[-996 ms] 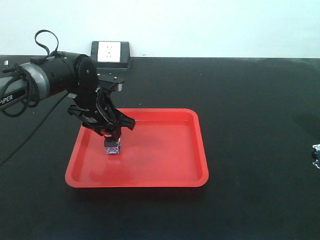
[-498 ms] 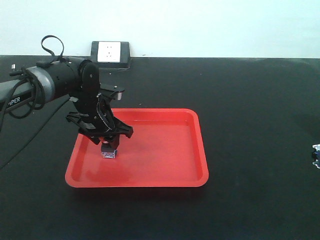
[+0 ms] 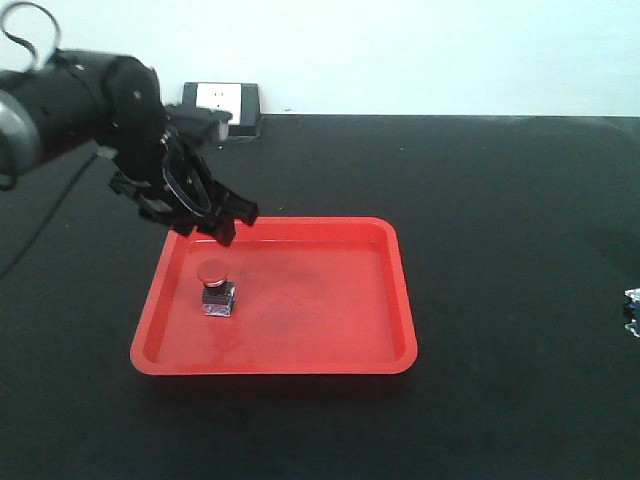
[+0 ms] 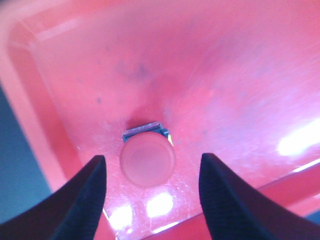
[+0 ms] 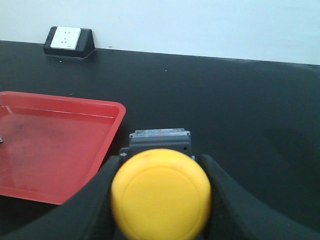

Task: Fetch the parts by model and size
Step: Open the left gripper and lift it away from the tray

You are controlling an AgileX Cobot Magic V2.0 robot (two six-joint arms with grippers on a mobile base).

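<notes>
The red-capped push-button switch (image 3: 216,288) stands upright on its dark base in the left part of the red tray (image 3: 404,300). My left gripper (image 3: 234,224) is open and empty, raised above the switch and behind it, over the tray's back left rim. In the left wrist view the red cap (image 4: 147,157) sits below and between the open left gripper (image 4: 151,160) fingers, apart from both. My right gripper (image 5: 160,192) is shut on the yellow push-button switch (image 5: 161,200), holding it above the black table just right of the tray (image 5: 60,150).
A black box with a white wall socket (image 3: 220,105) stands at the table's back edge; it also shows in the right wrist view (image 5: 67,40). A small pale object (image 3: 632,312) sits at the right edge of the front view; I cannot tell what it is.
My left gripper has let go of the red switch, opened, and risen up and back to the left. The switch stays standing in the tray.
</notes>
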